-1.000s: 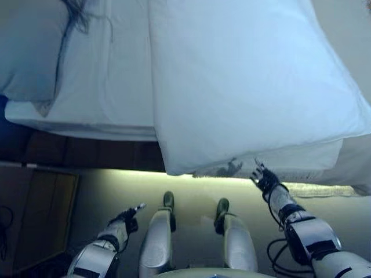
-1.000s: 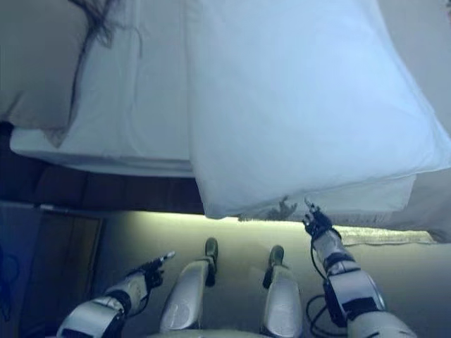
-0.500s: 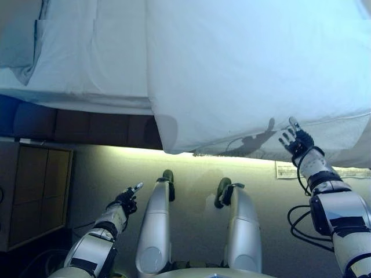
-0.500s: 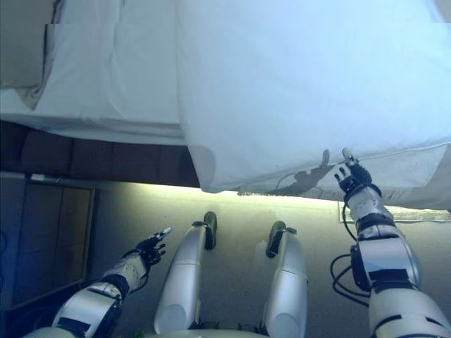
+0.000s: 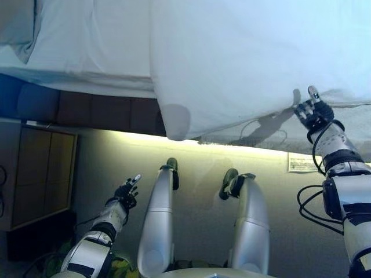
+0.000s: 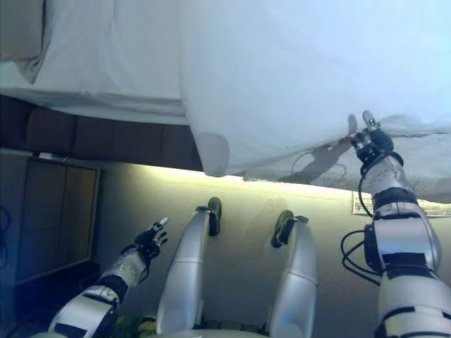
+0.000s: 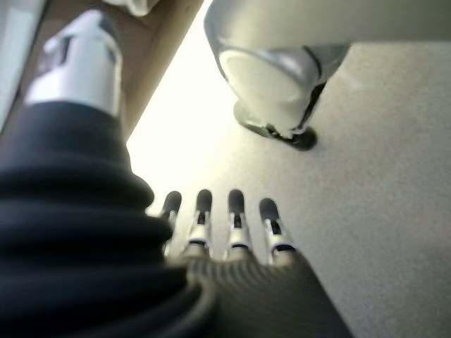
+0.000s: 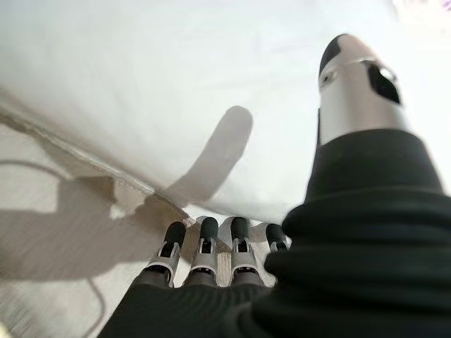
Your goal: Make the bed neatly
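Observation:
A white duvet point(image 5: 243, 58) covers the bed and hangs over the near edge, with a rounded corner point(image 5: 174, 124) drooping at the middle. A white sheet point(image 5: 93, 40) lies bare to its left, and a grey pillow point(image 5: 14, 23) is at the far left. My right hand point(image 5: 313, 113) is open and raised at the duvet's hanging hem on the right. Its wrist view shows straight fingers point(image 8: 204, 246) just below the hem point(image 8: 134, 186), holding nothing. My left hand point(image 5: 126, 191) is open and empty, low over the floor. Its fingers point(image 7: 232, 218) are straight.
The dark bed base point(image 5: 98, 113) runs under the mattress with a lit strip below it. A wooden cabinet point(image 5: 35, 174) stands at the left. A white label point(image 5: 301, 162) lies on the floor near my right arm.
My right hand has moved right along the duvet's hem. The view has shifted, so the bed sits higher. My left hand stays low.

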Controlling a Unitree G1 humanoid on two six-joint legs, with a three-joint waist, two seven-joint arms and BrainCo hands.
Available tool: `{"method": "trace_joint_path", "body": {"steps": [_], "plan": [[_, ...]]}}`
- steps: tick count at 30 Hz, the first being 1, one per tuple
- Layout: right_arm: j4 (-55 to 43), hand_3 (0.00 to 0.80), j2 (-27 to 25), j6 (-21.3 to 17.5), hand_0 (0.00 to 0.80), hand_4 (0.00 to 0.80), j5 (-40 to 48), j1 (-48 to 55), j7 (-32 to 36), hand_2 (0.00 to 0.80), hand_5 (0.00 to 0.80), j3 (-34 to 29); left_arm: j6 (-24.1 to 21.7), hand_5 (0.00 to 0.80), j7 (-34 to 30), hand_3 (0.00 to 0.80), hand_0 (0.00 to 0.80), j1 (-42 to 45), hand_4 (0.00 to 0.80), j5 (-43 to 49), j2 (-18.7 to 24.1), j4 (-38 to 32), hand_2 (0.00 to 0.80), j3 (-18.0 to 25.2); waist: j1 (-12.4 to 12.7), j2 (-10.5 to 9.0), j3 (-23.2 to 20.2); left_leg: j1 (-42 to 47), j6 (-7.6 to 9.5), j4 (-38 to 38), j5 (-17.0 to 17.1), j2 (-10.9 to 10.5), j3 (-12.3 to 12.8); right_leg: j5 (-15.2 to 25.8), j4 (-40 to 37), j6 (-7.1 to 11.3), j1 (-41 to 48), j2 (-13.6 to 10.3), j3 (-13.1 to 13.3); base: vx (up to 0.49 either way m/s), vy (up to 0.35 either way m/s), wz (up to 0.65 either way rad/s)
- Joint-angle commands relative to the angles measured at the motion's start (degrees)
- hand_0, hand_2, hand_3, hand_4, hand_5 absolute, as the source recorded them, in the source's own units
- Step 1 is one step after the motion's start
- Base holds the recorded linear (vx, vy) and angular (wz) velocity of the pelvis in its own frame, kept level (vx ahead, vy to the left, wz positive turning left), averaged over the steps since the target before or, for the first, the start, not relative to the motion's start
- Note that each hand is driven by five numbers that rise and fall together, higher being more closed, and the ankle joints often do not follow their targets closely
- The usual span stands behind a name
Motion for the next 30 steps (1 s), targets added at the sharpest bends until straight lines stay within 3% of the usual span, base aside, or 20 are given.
{"method": "trace_joint_path", "body": {"steps": [1, 5, 6, 7, 15, 20, 28, 30], "plan": [[-3.23, 0.0, -2.82, -2.33, 0.0, 0.0, 0.05, -2.12, 0.79, 0.0, 0.0, 1.51, -1.41, 0.0, -0.46, 0.0, 0.0, 5.05, 0.0, -1.2, 0.58, 0.52, 0.0, 0.57, 0.73, 1.27, -4.0, 0.14, 4.3, -1.08, -1.98, -0.34, 0.28, 4.56, -5.17, 1.82, 1.24, 0.29, 5.25, 0.0, 0.0, 0.0], [-5.64, 0.0, -3.44, -2.4, 0.0, 0.0, -0.22, -4.98, 1.71, 0.0, 0.0, 2.66, -1.33, 0.0, -0.8, 0.0, 0.0, 6.95, 0.0, -0.26, 0.69, -0.7, 0.0, 0.49, 1.21, 1.38, -4.05, -0.21, 4.23, -1.09, -1.3, -0.33, 0.17, 4.77, -4.91, 1.59, 0.98, 0.26, 4.91, 0.0, 0.0, 0.0], [-5.95, 0.242, -3.58, -2.13, 0.242, 0.242, 0.12, -5.36, 2.35, 0.242, 0.242, 2.84, -1.35, 0.0, -1.06, 0.0, 0.0, 7.34, 0.0, -0.02, 0.75, -0.7, 0.0, 0.42, 1.24, 1.36, -4.07, -0.04, 4.2, -1.14, -1.15, -0.22, 0.16, 4.8, -4.91, 1.53, 1.15, 0.28, 4.85, 0.0, 0.0, 0.0], [-6.39, 0.8, -3.55, -2.1, 0.8, 0.8, 0.26, -5.59, 2.49, 0.8, 0.8, 2.98, -1.36, 0.0, -1.21, 0.0, 0.0, 7.68, 0.0, 0.31, 0.7, -0.78, 0.0, 0.42, 1.26, 1.34, -4.06, 0.17, 4.18, -1.23, -1.07, -0.14, 0.18, 4.86, -5.04, 1.49, 1.36, 0.3, 4.82, 0.0, 0.0, 0.0], [-7.7, 0.8, -2.3, 0.99, 0.8, 0.8, -0.53, -1.8, 7.66, 0.8, 0.8, 1.6, -2.13, 0.0, -3.48, 0.0, 0.0, 9.82, 0.0, 3.84, 0.28, -0.2, 0.0, 0.29, 1.24, 0.36, -4.61, 7.83, 3.82, -5.79, 0.24, 1.16, 1.09, 5.17, -9.32, 1.45, 8.87, 0.2, 2.79, 0.046, 0.026, -0.02], [-7.61, 0.8, -0.08, 3.63, 0.8, 0.8, -2.63, 2.76, 14.25, 0.8, 0.8, 0.4, -0.65, 0.0, -2.6, 0.0, 0.0, 10.13, 0.0, 7.6, 0.05, -0.46, 0.0, -0.82, 1.38, -0.77, -5.88, 16.71, 2.8, -14.18, 2.36, 1.9, 2.13, 6.47, -17.31, 2.43, 17.63, -0.09, 0.89, 0.092, 0.02, 0.03], [-6.01, 0.8, 5.47, 4.27, 0.8, 0.8, -4.54, 6.57, 17.21, 0.8, 0.8, 2.29, -0.6, 0.0, -1.14, 0.0, 0.0, 7.11, 0.0, 5.91, 1.64, 2.05, 0.0, 0.04, 0.84, -2.65, -9.2, 32.75, -0.04, -33.48, 9.37, 3.69, 5.14, 11.96, -37.39, 5.45, 34.04, 0.78, -2.23, 0.124, 0.014, -0.01], [-7.02, 0.8, 6.6, 4.31, 0.8, 0.8, -3.93, 6.72, 16.26, 0.8, 0.8, 2.92, 0.15, 0.0, -1.24, 0.0, 0.0, 5.58, 0.0, 3.04, 2.73, -0.03, 0.0, 1.45, 0.76, -2.78, -9.81, 34.44, 0.02, -36.47, 11.94, 3.86, 5.58, 14.31, -40.68, 5.18, 35.93, 1.11, -3.02, 0.014, 0.002, -0.02]]}}
